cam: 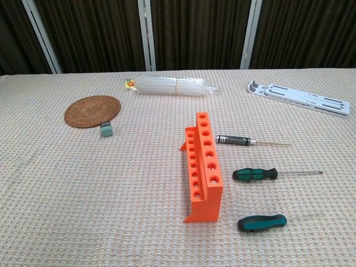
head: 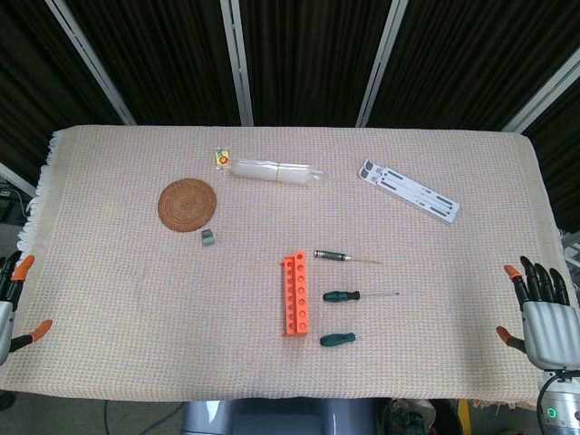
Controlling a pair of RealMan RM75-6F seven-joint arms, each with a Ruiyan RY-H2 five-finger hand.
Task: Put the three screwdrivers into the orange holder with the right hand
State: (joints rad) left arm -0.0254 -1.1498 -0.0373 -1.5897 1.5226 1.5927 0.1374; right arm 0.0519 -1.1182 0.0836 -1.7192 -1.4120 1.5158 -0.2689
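Observation:
An orange holder point(head: 294, 295) point(cam: 202, 165) with two rows of holes stands mid-table. Three screwdrivers lie to its right: a black-handled one point(head: 335, 256) point(cam: 236, 139) farthest back, a green-handled one point(head: 343, 295) point(cam: 255, 174) in the middle, and a short green-handled one point(head: 337, 339) point(cam: 262, 222) nearest the front. My right hand point(head: 540, 311) is at the table's right edge, fingers spread and holding nothing, well away from the screwdrivers. At the left edge, my left hand point(head: 13, 304) shows only partly, fingers apart and empty. The chest view shows neither hand.
A round woven coaster point(head: 188, 204) point(cam: 93, 110) and a small grey-green block point(head: 208, 237) point(cam: 106, 130) lie at back left. A clear plastic packet point(head: 275, 170) point(cam: 175, 85) lies at the back centre, a white folding stand point(head: 407, 190) point(cam: 300, 97) at back right.

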